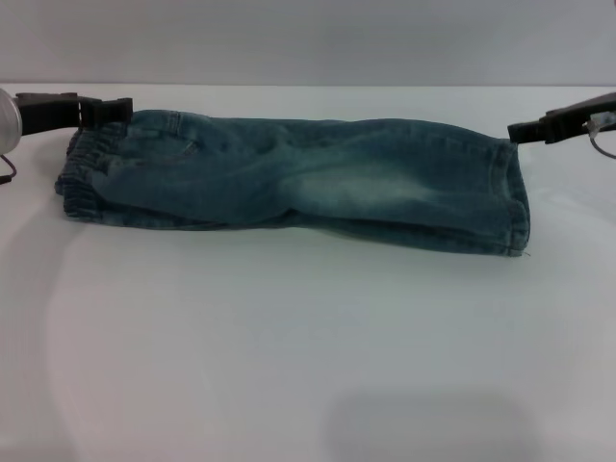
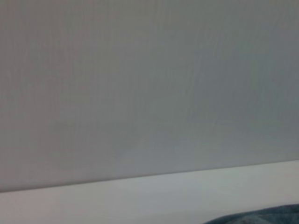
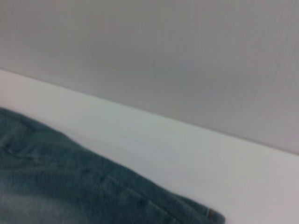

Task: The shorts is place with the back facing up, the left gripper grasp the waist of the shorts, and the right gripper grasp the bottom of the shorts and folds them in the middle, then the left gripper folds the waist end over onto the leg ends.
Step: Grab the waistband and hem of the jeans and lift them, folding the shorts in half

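The faded blue denim shorts (image 1: 298, 178) lie folded in half lengthwise on the white table (image 1: 289, 337), stretched from left to right. The gathered waist (image 1: 85, 173) is at the left end and the stitched leg hems (image 1: 512, 192) are at the right end. My left gripper (image 1: 117, 111) sits at the far corner of the waist, its black jaws open above the denim there. My right gripper (image 1: 514, 130) meets the far corner of the hems, jaws part open at the edge. Denim fills the lower left of the right wrist view; a sliver of denim (image 2: 261, 217) shows in the left wrist view.
Bare white tabletop spreads in front of the shorts toward me. A grey wall (image 1: 308, 38) rises behind the table's far edge. A thin grey cable (image 1: 604, 144) loops beside the right gripper.
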Tool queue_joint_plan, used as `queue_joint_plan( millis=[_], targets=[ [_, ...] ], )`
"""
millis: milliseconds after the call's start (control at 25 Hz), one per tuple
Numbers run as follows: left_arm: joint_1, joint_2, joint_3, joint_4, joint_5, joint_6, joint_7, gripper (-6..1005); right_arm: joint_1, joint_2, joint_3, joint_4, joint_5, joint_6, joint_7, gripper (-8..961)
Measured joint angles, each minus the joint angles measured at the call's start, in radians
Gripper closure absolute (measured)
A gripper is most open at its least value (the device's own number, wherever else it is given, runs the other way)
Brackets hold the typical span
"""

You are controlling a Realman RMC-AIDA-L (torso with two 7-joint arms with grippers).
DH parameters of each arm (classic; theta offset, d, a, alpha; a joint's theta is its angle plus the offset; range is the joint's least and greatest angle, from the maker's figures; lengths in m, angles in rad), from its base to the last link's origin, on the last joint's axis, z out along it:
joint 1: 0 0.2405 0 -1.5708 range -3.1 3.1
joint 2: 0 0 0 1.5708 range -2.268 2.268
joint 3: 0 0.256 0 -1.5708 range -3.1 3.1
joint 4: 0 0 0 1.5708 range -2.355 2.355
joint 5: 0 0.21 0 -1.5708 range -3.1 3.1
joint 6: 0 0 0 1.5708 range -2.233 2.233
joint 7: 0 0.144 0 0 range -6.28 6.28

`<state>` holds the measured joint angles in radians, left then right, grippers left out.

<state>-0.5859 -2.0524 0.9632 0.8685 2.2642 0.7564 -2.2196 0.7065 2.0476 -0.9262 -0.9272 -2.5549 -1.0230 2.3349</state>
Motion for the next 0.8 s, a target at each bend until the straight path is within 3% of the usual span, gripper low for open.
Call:
queue_joint_plan(
  millis=[200, 520, 800],
  targets=[
    [0.009, 0.002, 0.0, -0.009, 0.0, 0.005, 0.0, 161, -0.029, 0.023, 0.0, -0.064, 0.004, 0.028, 0.0, 357],
    [0.021, 0.039, -0.006, -0.009, 0.023, 0.096, 0.0, 162, -0.081, 0.023, -0.004, -0.059, 0.124, 0.08, -0.062, 358],
    [0.025, 0.045, -0.01, -0.021, 0.075, 0.116, -0.009, 163, -0.097, 0.024, -0.026, -0.065, 0.162, 0.085, -0.082, 359]
  ],
)
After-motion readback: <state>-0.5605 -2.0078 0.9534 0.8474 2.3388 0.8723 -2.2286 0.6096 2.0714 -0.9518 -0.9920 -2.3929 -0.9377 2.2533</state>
